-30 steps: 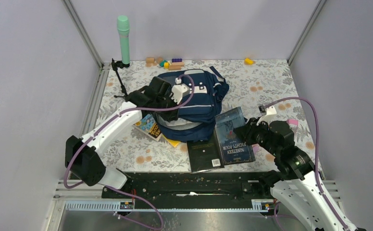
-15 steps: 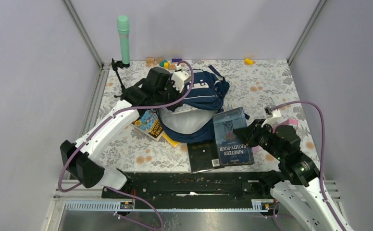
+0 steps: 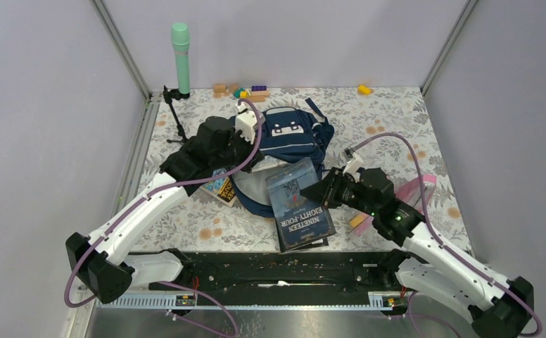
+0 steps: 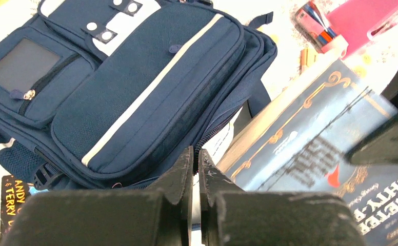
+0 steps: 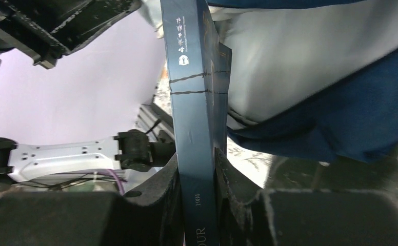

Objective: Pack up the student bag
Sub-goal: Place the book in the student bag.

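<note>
The student bag (image 3: 293,138) lies in the middle of the table (image 3: 397,127), a bit toward the back. Its front, with the white patch, faces up. The near side is open, and the pale inside (image 5: 289,56) shows.

The left gripper (image 4: 194,163) is at the bag's left side. Its two fingers are pressed almost together right at the open edge of the bag, and they seem to pinch that edge.

The right gripper (image 5: 195,160) squeezes a blue book (image 3: 297,203) by its side edge. The book is tilted, and its top end sits at the bag's open mouth.

A black book (image 3: 317,243) lies flat under the blue one. Another book (image 3: 219,186), yellow and blue, peeks out at the bag's left side.

A pink case (image 3: 418,189) lies to the right, apart from the bag. At the back are some small blocks (image 3: 250,92) and a green tube (image 3: 180,56) standing up in the left corner.
</note>
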Robot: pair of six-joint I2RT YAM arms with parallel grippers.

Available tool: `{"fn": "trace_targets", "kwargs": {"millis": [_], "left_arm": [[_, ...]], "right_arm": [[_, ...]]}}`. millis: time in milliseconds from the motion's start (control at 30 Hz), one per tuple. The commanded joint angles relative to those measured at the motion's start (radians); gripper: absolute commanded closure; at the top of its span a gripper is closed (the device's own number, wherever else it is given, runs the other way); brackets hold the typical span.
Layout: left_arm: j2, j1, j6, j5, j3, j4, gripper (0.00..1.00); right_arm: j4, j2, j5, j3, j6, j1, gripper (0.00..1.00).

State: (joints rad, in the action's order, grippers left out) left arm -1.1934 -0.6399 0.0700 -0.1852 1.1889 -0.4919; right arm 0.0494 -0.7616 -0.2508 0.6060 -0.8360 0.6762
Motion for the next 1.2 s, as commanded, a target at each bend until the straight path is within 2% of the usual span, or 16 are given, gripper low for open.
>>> {"fn": "trace_targets", "kwargs": {"millis": [0,233,333,500,633,833,1167], "left_arm": [[0.056,-0.004,0.039,0.031,0.004,0.169,1.0],[0.054,-0.01,0.042,0.036,0.0,0.166,1.0],[0.065,-0.013,0.038,0.031,-0.009,0.178,1.0],[0.07,-0.018,0.026,0.021,-0.014,0.181,1.0],[0.081,-0.021,0.019,0.026,-0.019,0.184,1.0],[0.086,-0.021,0.014,0.029,-0.02,0.182,1.0],[0.078,-0.024,0.013,0.023,-0.02,0.179,1.0]], "right_arm": [[-0.366,-0.064,0.073,-0.018,-0.162,0.079,1.0],[-0.519,-0.159,0.214,-0.094,-0.269,0.184,1.0],[-0.554,-0.206,0.244,-0.123,-0.285,0.189,1.0],[-0.575,-0.259,0.411,-0.176,-0.288,0.188,1.0],[-0.608,-0.292,0.479,-0.192,-0.294,0.185,1.0],[-0.704,-0.389,0.479,-0.171,-0.301,0.148,1.0],[-1.013,-0.624,0.458,-0.068,-0.263,0.064,1.0]]}}
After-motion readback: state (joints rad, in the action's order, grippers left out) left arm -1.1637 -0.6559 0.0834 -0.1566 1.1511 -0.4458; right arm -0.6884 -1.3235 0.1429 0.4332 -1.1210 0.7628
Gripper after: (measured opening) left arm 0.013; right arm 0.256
